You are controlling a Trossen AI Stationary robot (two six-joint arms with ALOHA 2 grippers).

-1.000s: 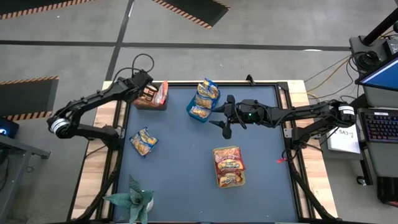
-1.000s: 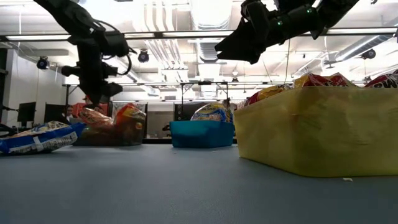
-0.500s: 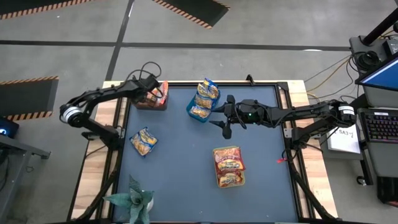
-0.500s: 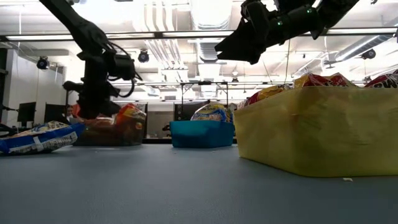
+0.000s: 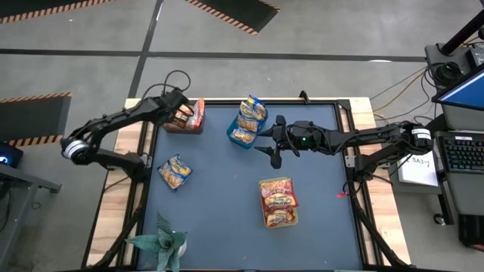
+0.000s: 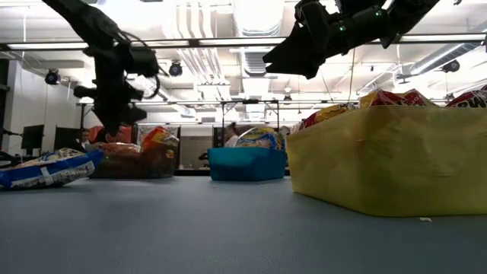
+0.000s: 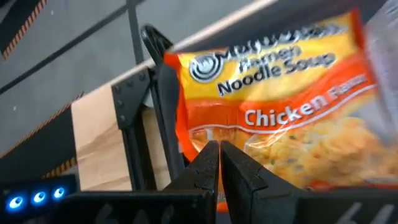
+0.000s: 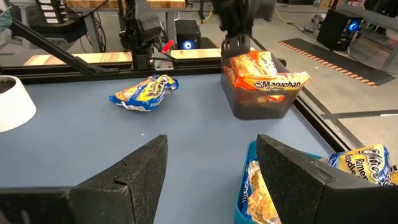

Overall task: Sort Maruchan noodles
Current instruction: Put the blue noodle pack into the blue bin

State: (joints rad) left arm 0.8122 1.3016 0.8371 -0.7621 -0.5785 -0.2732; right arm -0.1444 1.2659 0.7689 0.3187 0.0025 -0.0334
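Orange Maruchan packets (image 5: 195, 113) stand on edge in a dark bin (image 8: 261, 107) at the table's far left. My left gripper (image 7: 216, 149) is shut and hangs just over them, tips at a Chicken packet (image 7: 280, 93). One blue-and-yellow packet (image 5: 175, 172) lies flat on the mat at the left. More of that kind fill the blue bin (image 6: 247, 164). Red packets sit in the yellow bin (image 6: 380, 160). My right gripper (image 5: 265, 142) hovers open beside the blue bin with nothing between its fingers. My left gripper comes slanting down from above, and its shut fingertips (image 7: 208, 152) stand at the near edge of the orange Chicken packet (image 7: 199, 134) in the dark bin. I cannot tell whether they touch it.
A potted plant (image 5: 162, 243) in a white pot (image 8: 12, 102) stands at the near left corner. Bare blue mat lies in the middle, between the bins and along the near edge. A wooden border and dark frame rails run around the mat.
My left gripper, shut throughout, has dipped down onto the orange packets in the dark bin and come back up a little. An orange packet that stuck up at the bin's left now sits lower in it.
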